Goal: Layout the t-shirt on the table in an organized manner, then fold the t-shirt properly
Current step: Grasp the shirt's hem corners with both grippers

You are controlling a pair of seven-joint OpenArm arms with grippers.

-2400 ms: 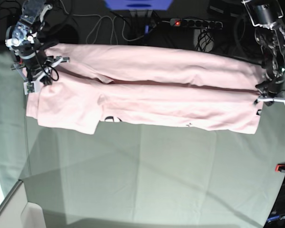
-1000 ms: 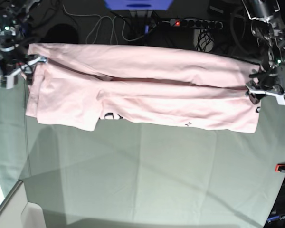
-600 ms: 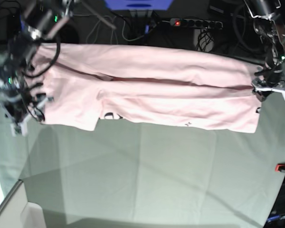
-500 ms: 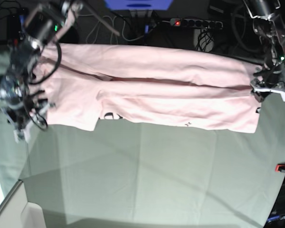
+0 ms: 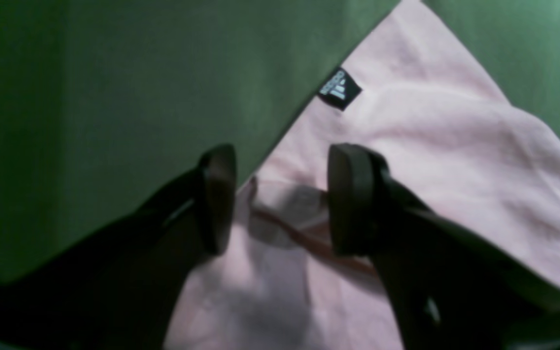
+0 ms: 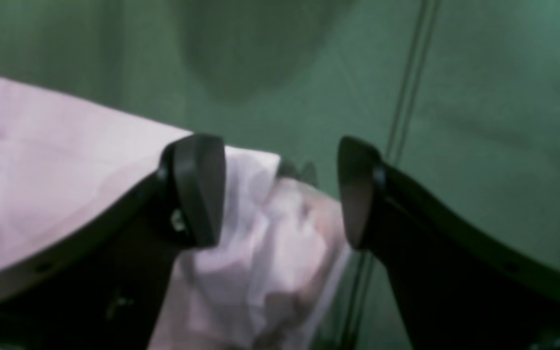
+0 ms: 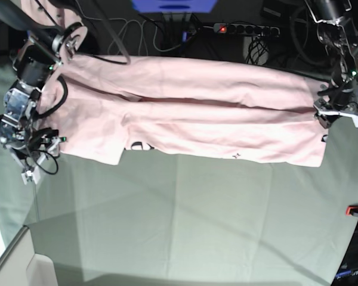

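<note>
The pale pink t-shirt (image 7: 185,113) lies on the table (image 7: 179,226) as a long band folded lengthwise, a little black print showing at its near edge. My right gripper (image 7: 39,156) hangs over the shirt's near left corner. In the right wrist view that gripper (image 6: 280,194) is open, with the bunched corner of the t-shirt (image 6: 270,243) below the gap. My left gripper (image 7: 340,116) sits at the shirt's right end. Its wrist view shows the gripper (image 5: 285,199) open over a fold edge of the t-shirt (image 5: 430,160), near a small black label (image 5: 339,89).
A power strip (image 7: 247,28) and loose cables lie beyond the table's far edge. A red-orange clamp (image 7: 355,210) sits at the right edge. A pale box corner (image 7: 42,268) shows at the lower left.
My right arm has swung from the shirt's far left corner down to its near left corner, and its jaws have widened. The left arm has barely moved. The shirt lies much as before, its near edge slightly shifted.
</note>
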